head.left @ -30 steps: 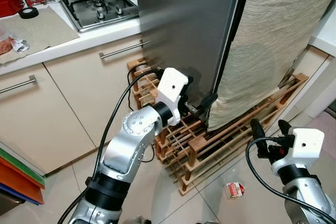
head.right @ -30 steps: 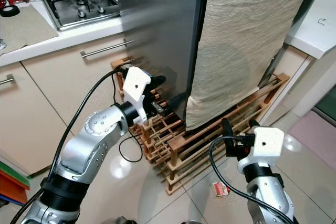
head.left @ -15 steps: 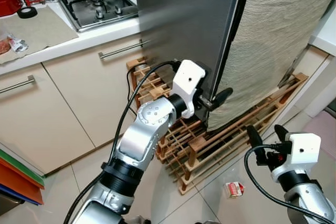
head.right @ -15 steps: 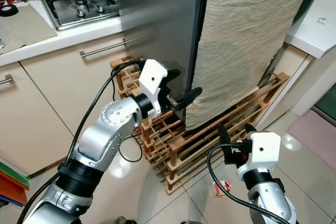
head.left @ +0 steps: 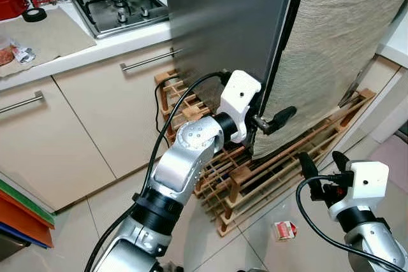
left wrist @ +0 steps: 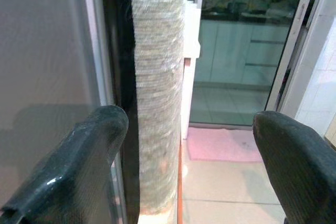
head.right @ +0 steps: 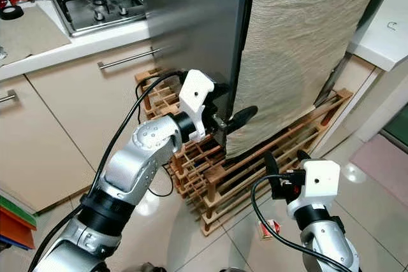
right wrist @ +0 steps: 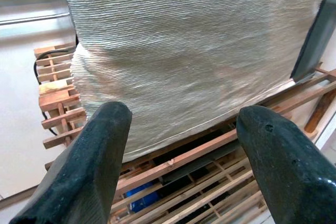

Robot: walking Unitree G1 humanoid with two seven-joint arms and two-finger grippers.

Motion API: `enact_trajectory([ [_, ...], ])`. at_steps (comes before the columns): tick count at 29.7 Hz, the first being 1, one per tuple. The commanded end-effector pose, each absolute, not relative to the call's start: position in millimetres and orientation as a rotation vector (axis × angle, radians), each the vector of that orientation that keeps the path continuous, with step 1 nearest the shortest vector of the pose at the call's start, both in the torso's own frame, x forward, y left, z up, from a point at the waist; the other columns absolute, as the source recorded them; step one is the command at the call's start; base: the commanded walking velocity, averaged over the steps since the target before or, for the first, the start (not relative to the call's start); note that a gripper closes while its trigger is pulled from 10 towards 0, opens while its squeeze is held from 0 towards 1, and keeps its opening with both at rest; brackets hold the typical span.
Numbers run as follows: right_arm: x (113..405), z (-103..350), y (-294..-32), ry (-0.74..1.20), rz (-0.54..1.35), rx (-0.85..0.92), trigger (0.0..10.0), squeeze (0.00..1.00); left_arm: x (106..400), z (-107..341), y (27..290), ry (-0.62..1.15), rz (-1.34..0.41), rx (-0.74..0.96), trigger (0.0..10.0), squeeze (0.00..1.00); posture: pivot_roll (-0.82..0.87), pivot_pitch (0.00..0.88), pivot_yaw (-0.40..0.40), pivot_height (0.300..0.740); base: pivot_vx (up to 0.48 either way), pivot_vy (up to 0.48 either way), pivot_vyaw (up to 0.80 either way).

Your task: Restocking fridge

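The tall grey steel fridge (head.left: 229, 23) stands on a wooden rack, and a beige woven cloth (head.left: 338, 49) hangs down over its right part. A dark seam (left wrist: 122, 77) runs between the steel panel and the cloth. My left gripper (head.left: 266, 122) is open at the fridge's lower corner. In the left wrist view its fingers (left wrist: 79, 166) straddle the seam and the cloth's edge, holding nothing. My right gripper (head.left: 322, 162) is open and empty, low over the floor, pointing at the cloth and rack.
The slatted wooden rack (head.left: 287, 170) juts out under the fridge onto the tiled floor. A small red-and-white carton (head.left: 285, 229) lies on the tiles by my right arm. A counter with a gas hob (head.left: 118, 1) and cabinet fronts (head.left: 83, 125) are to the left.
My left gripper has risen and swung right, from the rack up to the fridge's lower corner at the seam. The right gripper dropped slightly, then stayed still.
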State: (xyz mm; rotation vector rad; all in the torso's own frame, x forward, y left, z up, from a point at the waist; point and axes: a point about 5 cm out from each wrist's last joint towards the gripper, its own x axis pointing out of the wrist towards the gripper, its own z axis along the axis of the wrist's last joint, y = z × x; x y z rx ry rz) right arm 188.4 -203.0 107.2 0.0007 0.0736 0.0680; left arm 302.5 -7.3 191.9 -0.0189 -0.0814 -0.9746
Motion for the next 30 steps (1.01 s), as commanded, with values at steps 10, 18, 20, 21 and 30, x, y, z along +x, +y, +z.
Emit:
enact_trajectory([
  [10,191.4,106.5,-201.0,0.070,0.075,0.001,10.0,0.01,299.8,190.3,-15.8,-0.077,-1.012,-0.012,10.0,0.00,-0.08,0.037,0.034,0.740,0.000,0.000,0.00],
  [18,192.9,109.1,-198.0,0.063,0.075,0.002,10.0,0.01,303.4,188.7,-21.2,-0.068,-1.000,-0.010,10.0,0.00,-0.09,0.044,0.036,0.740,0.000,0.000,0.00],
  [20,192.4,110.7,-197.1,0.061,0.076,0.002,10.0,0.01,303.4,189.6,-25.0,-0.068,-1.003,-0.013,10.0,0.00,-0.09,0.046,0.036,0.740,0.000,0.000,0.00],
  [21,191.9,111.9,-196.5,0.060,0.076,0.002,10.0,0.01,303.0,190.5,-28.3,-0.069,-1.007,-0.014,10.0,0.00,-0.09,0.048,0.036,0.740,0.000,0.000,0.00],
  [30,188.6,115.4,-194.9,0.057,0.074,0.001,10.0,0.01,305.2,194.5,-38.6,-0.072,-1.011,-0.022,10.0,0.00,-0.09,0.060,0.041,0.740,0.000,0.000,0.00],
])
